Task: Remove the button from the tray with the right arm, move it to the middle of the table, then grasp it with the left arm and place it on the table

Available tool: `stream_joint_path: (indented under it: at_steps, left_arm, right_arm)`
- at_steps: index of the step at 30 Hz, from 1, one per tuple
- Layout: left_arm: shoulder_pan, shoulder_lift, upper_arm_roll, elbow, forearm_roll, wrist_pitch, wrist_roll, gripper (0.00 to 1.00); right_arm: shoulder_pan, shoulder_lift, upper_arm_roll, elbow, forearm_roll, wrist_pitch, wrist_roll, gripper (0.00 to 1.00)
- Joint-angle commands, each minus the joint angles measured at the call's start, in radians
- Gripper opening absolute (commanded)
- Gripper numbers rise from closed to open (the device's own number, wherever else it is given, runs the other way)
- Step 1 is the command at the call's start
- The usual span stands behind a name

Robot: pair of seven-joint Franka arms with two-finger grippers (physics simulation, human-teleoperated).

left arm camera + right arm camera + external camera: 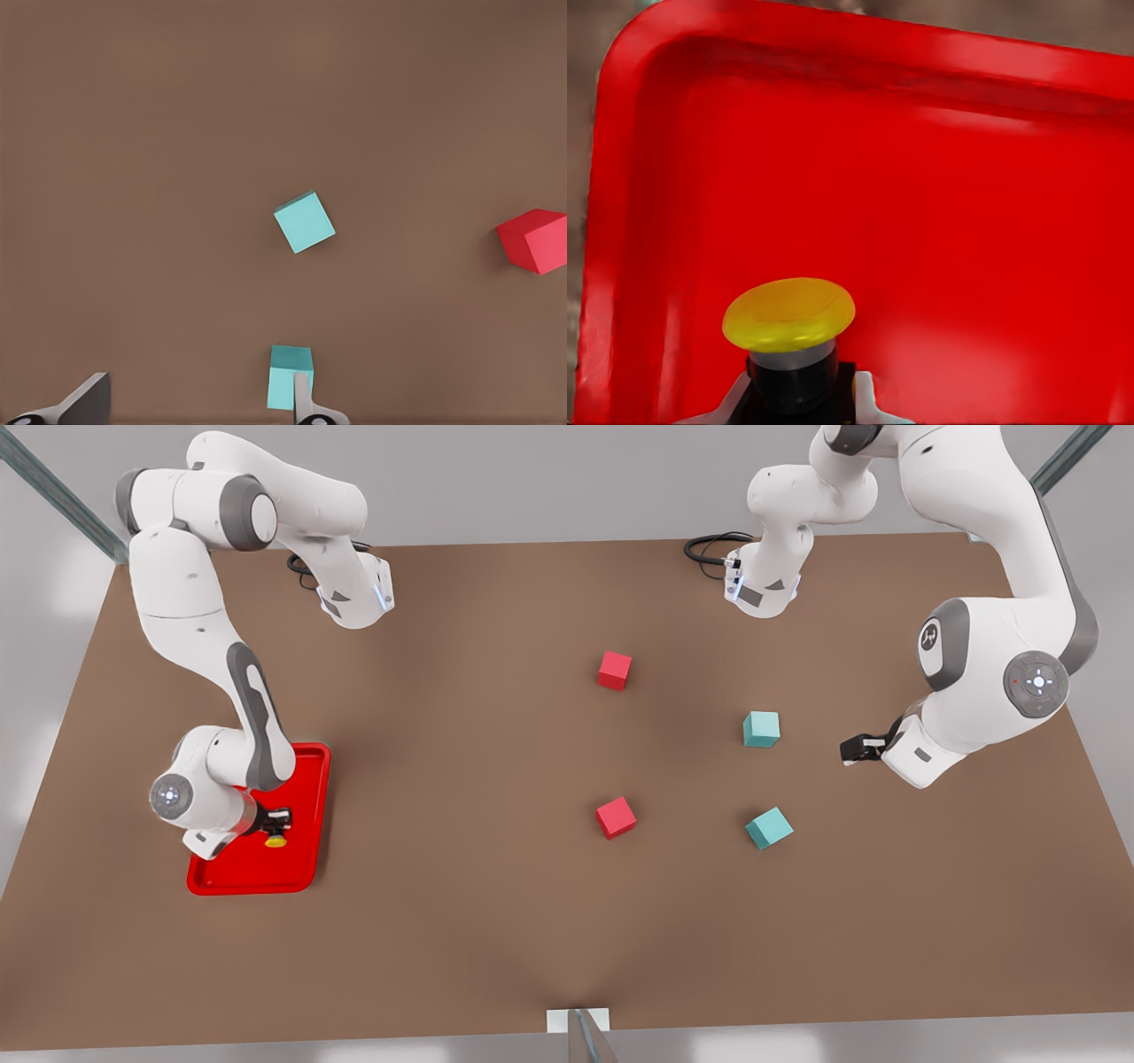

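The button (276,839), with its yellow cap on a dark body, stands inside the red tray (297,865) at the front view's left. My right gripper (276,820) is down in the tray with its fingers pressed against both sides of the button's dark body. In the right wrist view the button (788,314) sits between the fingertips (864,400) over the tray floor (939,195); I cannot tell whether it is lifted. My left gripper (857,748) waits open at the front view's right, high over the table (478,921), its fingers (89,403) wide apart.
Two red cubes (614,670) (615,817) and two teal cubes (761,728) (769,827) lie right of the table's middle. The left wrist view shows both teal cubes (304,222) (288,372) and a red cube (534,240); the nearer teal one is beside a fingertip.
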Motion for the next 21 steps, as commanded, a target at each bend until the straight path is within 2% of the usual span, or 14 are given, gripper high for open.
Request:
stream_joint_path:
  at_steps: [1,5,8,12,17,21]
  left_arm:
    - [0.0,-0.001,0.0,0.0,0.001,0.0,0.0,1.0]
    - [0.0,-0.001,0.0,0.0,0.001,0.0,0.0,1.0]
    - [0.0,0.001,0.0,0.0,0.001,0.0,0.0,1.0]
    - [0.0,0.005,0.0,0.002,-0.001,0.003,0.0,1.0]
    - [0.0,0.007,0.0,0.002,-0.001,0.006,0.0,1.0]
    - [0.0,0.016,0.0,0.002,-0.001,0.017,0.0,1.0]
  right_arm:
    - [0.071,-0.002,0.001,0.031,-0.006,-0.085,0.23,0.45]
    - [0.364,-0.016,0.023,0.173,0.054,-0.23,0.698,0.45]
    - [0.573,0.0,0.023,0.276,0.157,-0.24,0.982,0.45]
    - [0.803,0.178,0.021,0.528,0.199,-0.226,1.387,0.45]
    - [0.926,0.19,0.016,0.536,0.301,-0.149,1.478,0.45]
    - [0.953,0.236,0.016,0.536,0.333,-0.099,1.504,0.45]
